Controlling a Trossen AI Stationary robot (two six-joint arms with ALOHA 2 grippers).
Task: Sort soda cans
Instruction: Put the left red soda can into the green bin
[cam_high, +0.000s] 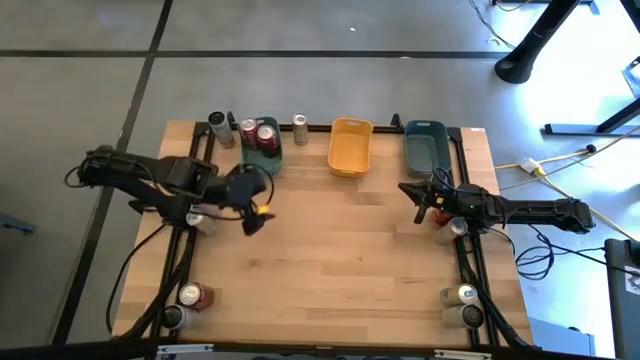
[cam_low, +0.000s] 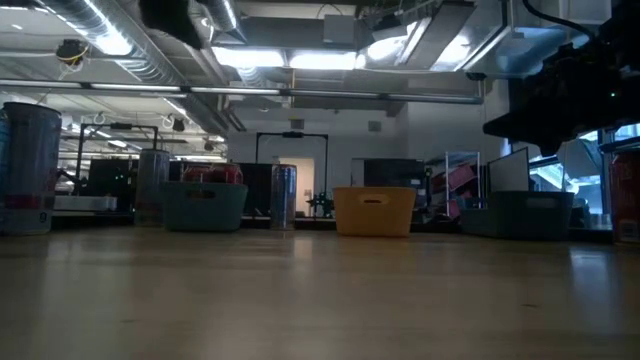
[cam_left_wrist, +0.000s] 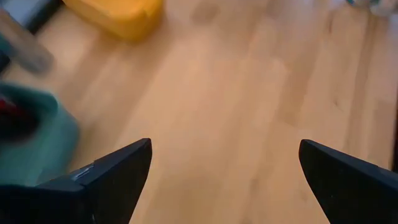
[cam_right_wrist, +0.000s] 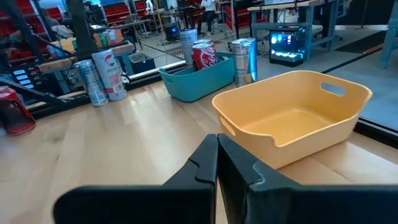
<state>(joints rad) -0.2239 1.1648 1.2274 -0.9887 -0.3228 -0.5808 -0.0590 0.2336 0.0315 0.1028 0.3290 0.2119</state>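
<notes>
A teal tray (cam_high: 264, 150) at the far left holds two red cans (cam_high: 265, 134); one shows in the right wrist view (cam_right_wrist: 203, 53). Silver cans stand on the table beside it (cam_high: 217, 128) (cam_high: 300, 124). More cans stand at the near left corner (cam_high: 191, 295) and near right corner (cam_high: 463, 296), and one stands by my right arm (cam_high: 456, 226). My left gripper (cam_left_wrist: 224, 174) is open and empty above bare table, near the teal tray (cam_left_wrist: 31, 143). My right gripper (cam_right_wrist: 217, 168) is shut and empty, pointing at the yellow tray (cam_right_wrist: 298, 112).
A yellow tray (cam_high: 350, 146) stands at the far middle and a grey-blue tray (cam_high: 425, 146) at the far right. Bare wood (cam_high: 340, 250) lies between the arms. In the low view the trays (cam_low: 375, 211) and a tall can (cam_low: 25, 165) line the far side.
</notes>
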